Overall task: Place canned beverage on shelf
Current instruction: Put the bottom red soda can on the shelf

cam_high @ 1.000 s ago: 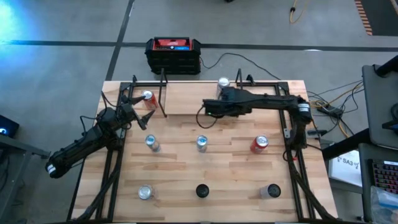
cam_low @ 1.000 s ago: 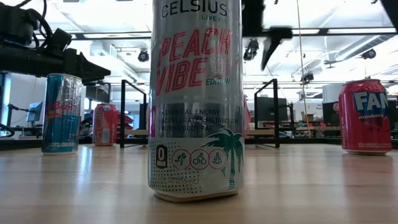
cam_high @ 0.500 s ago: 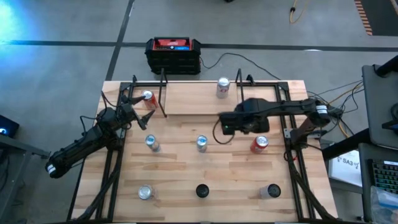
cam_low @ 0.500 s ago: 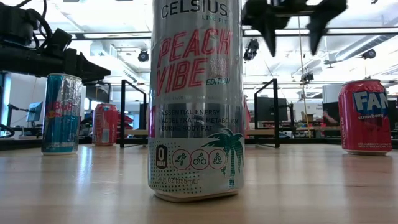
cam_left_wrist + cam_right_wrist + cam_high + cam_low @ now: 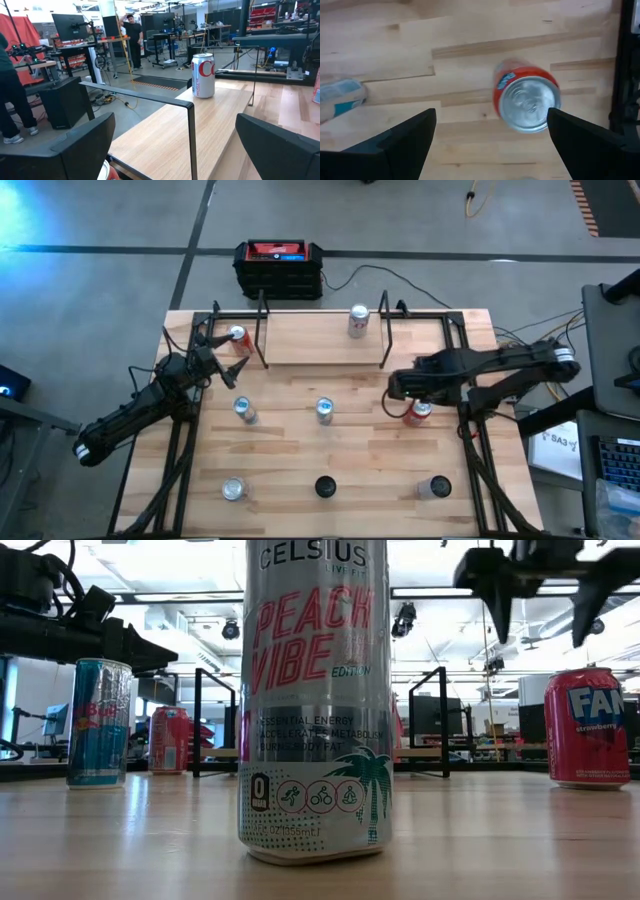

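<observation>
One silver-and-red can (image 5: 358, 320) already stands on the shelf (image 5: 320, 340), toward its far right end, upright and free of both my tools. Another red can (image 5: 238, 338) sits just off the shelf's left end, near my left tool (image 5: 222, 357); I cannot tell whether it rests on the plank or on the worktop (image 5: 300, 440) beside it. Much is left, I judge: two slim cans (image 5: 243, 410) and (image 5: 324, 411) stand in the middle row, the red Fanta can (image 5: 417, 412) at its right, and three more along the near edge.

My right tool (image 5: 490, 132) hangs spread wide directly over the Fanta can (image 5: 526, 102), fingers to either side of it and above its lid, touching nothing and carrying nothing. I take this can to be my next pick, with the descent not yet made.

My left tool waits at the far left, also released and empty, looking along the shelf.
</observation>
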Available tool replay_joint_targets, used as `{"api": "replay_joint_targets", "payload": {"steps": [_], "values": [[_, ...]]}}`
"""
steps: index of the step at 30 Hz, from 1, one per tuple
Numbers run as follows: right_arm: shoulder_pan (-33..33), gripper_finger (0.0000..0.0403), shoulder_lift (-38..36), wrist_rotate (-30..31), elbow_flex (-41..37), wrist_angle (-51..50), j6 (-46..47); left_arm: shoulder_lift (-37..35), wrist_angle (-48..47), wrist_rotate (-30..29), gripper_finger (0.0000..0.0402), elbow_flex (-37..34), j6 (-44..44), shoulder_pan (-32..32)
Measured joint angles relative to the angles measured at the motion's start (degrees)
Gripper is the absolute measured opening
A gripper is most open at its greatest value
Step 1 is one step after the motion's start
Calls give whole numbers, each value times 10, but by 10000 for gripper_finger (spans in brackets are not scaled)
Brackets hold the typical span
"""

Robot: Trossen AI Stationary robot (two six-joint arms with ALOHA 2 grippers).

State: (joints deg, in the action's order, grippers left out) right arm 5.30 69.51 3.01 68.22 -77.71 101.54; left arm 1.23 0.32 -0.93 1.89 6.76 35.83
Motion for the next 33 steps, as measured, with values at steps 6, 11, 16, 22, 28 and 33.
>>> {"api": "replay_joint_targets", "payload": {"steps": [6,11,16,22,28,33], "values": [[0,366,-8,0,-38,4,5,0,0,0,398,0,0,0],[1,366,-4,-29,-70,19,4,0,0,0,398,0,0,0],[1,366,-4,-35,-91,47,-3,0,0,0,398,0,0,0],[1,366,-1,-35,-117,63,-11,0,0,0,398,0,0,0],[1,366,-1,-35,-136,80,-33,0,0,0,398,0,0,0],[1,366,-1,-45,-147,94,-65,0,0,0,398,0,0,0]]}}
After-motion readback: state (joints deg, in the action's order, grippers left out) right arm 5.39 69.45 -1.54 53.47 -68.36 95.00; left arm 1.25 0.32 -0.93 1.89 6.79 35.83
